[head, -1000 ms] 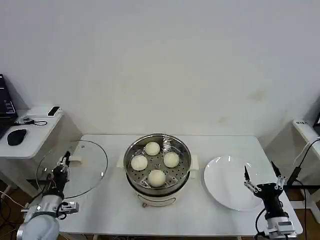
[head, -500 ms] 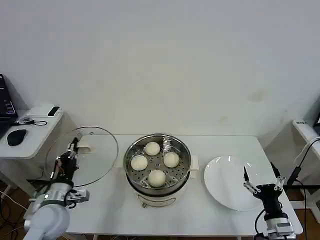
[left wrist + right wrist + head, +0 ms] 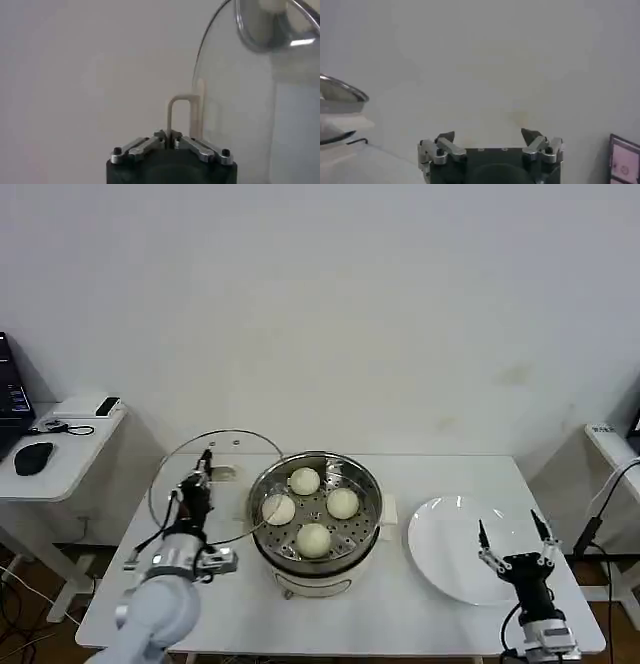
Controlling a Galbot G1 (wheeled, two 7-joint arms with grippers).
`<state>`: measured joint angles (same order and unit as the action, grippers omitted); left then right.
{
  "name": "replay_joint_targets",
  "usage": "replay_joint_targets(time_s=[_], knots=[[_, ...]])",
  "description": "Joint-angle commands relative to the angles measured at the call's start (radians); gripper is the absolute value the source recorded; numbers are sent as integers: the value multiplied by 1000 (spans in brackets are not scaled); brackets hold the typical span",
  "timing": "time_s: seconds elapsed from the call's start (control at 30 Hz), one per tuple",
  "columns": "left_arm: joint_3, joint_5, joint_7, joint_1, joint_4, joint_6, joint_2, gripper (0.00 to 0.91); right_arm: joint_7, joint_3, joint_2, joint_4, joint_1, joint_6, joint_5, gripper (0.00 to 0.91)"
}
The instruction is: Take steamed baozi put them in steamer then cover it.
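With all four steamed baozi [image 3: 305,509] sitting in the steamer [image 3: 315,521] mid-desk, you've only covering left: left gripper [image 3: 203,474] pinches the cover [image 3: 215,487] handle, lid raised beside the steamer's left rim; right gripper [image 3: 512,544] spread, idle over the plate [image 3: 450,536]

The right gripper [image 3: 489,136] has its jaws spread apart, with the steamer [image 3: 340,97] rim off to one side.

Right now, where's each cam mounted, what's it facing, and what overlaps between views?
Head: up on the robot, looking down at the table; pot with four buns, plate, both arms in frame.
Left wrist: behind the left gripper, fingers shut on the lid handle.
Right wrist: behind the open right gripper, facing the wall.
Shared: head and left wrist both show the lid and left gripper.
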<state>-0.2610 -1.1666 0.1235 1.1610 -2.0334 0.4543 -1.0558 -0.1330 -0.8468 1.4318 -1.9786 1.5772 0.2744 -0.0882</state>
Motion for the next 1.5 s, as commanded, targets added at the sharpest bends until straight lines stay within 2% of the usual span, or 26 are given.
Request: replay_joint_targets(time_s=[0.03, 0.33, 0.6, 1.5], knots=[[170, -146, 140, -109, 18, 78, -106, 0, 0, 45, 18, 18, -12, -1, -31, 907], [287, -254, 205, -155, 45, 90, -249, 0, 4, 59, 25, 24, -21, 2, -40, 907], [334, -271, 213, -178, 82, 95, -291, 0, 5, 58, 31, 32, -18, 6, -48, 907], [342, -316, 195, -143, 126, 69, -308, 0, 8, 81, 37, 34, -18, 11, -62, 907]])
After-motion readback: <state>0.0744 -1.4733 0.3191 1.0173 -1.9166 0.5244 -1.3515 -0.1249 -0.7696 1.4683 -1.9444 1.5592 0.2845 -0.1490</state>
